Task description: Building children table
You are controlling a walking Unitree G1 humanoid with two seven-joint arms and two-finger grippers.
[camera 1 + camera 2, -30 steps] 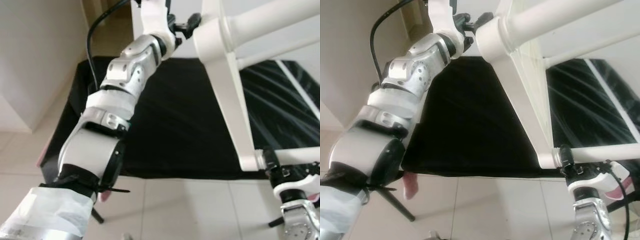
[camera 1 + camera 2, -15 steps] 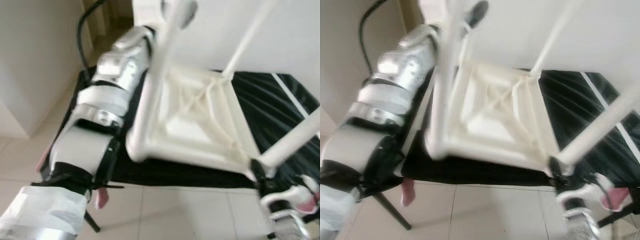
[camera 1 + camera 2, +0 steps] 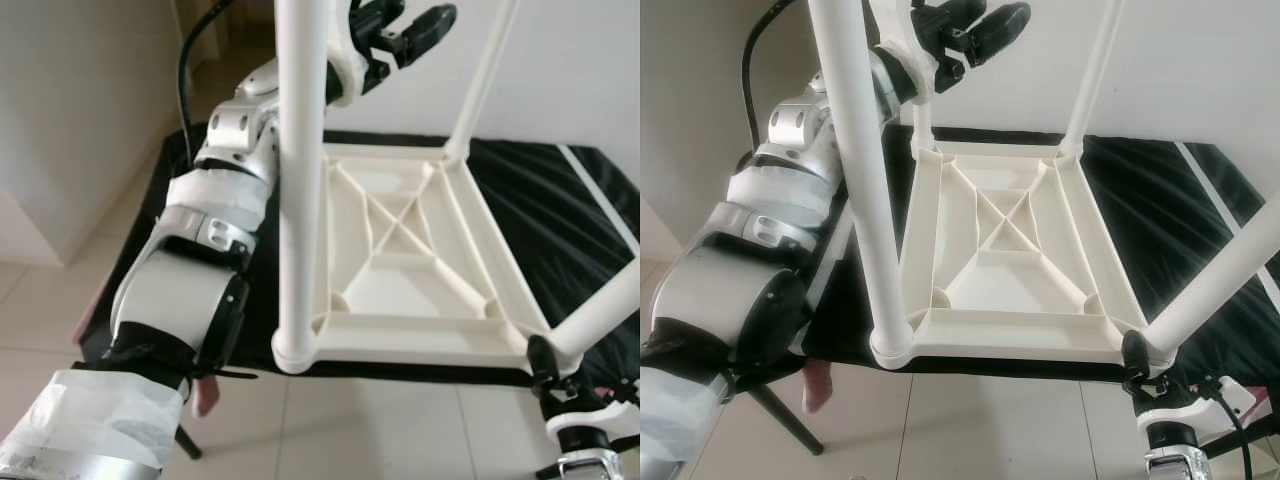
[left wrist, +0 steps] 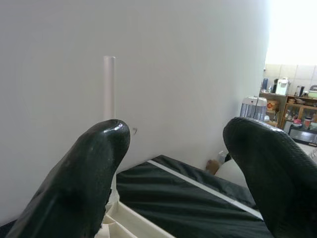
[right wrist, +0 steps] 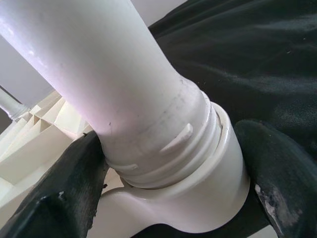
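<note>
4 legs (image 3: 855, 150) now point up: the table (image 3: 1010, 250), half a second ago tilted mid-swing, lies flat, upside down on the black cloth (image 3: 1200, 200). Your right claw (image 5: 168, 163) grips the near-right leg socket; left claw (image 3: 400, 25) hangs released above. Assembly looks nearly complete.

The left arm (image 3: 205, 270) reaches forward and up, and the left gripper (image 3: 408, 28) has its two black fingers spread apart, touching nothing. The right gripper (image 3: 1137, 357), low at the right, has its fingers (image 5: 59, 198) closed around a white leg base (image 5: 163, 148)
</note>
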